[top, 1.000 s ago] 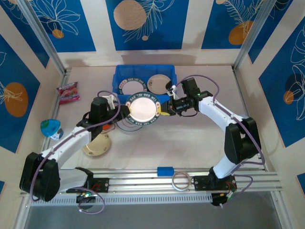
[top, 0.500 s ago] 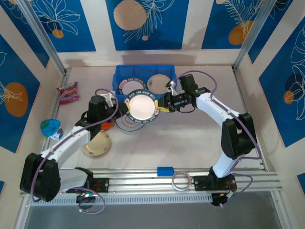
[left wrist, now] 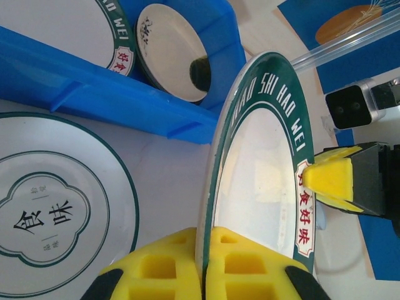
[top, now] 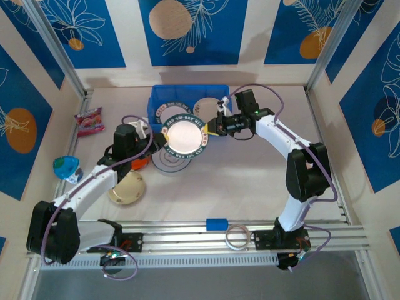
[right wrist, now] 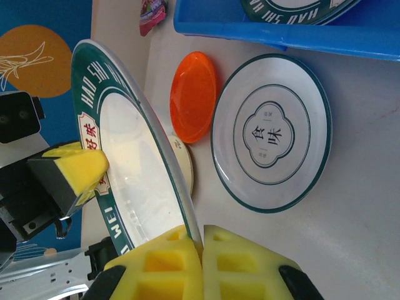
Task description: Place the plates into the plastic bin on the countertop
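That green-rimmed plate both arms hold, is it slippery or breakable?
Probably stiff: the green-rimmed plate looks unbent, pinched at opposite rims by the left end effector and right end effector. Its glossy surface may slip. It looks ceramic, so possibly breakable.

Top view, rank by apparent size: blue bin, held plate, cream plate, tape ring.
blue bin: largest
held plate: second; it is lifted nearer the camera
cream plate: third
tape ring: smallest

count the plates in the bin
2: a green-rimmed plate at the bin's left, a pale plate at its right. Others may lie hidden underneath.
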Available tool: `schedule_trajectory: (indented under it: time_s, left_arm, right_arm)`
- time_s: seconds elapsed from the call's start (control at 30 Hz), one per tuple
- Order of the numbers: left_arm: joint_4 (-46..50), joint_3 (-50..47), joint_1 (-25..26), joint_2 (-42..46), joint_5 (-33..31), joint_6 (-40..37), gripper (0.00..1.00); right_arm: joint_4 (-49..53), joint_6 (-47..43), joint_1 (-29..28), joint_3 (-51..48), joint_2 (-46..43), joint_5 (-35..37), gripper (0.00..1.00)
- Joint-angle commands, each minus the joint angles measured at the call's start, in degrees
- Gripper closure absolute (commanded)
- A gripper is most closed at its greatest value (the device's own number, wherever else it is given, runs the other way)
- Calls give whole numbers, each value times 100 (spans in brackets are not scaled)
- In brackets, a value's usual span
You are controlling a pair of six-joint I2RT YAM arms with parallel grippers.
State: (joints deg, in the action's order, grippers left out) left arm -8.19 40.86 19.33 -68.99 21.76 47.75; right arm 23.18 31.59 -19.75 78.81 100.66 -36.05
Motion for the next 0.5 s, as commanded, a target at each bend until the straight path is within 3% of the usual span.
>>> schedule_trajectory:
  time_s: [0.0,0.03,0.13,0.33,0.47]
  left_arm:
    - [-114,-129,-12,-82,558,-156,100]
    - [-187,-146,-38,-107,614,-102,100]
    - [-223,-149,-65,-150,654,-74,100]
    - [-150,-156,-114,-147,637,-119,100]
    - [-101,-157,-141,-174,627,-117,100]
  right_arm:
    - [-361,188,-40,348,75,-528,87]
    - [-357,162,-87,370,84,-560,82]
    - [-297,88,-218,416,85,-482,84]
    - [-369,111,-219,421,137,-512,100]
    - [-395,140,-213,572,215,-653,100]
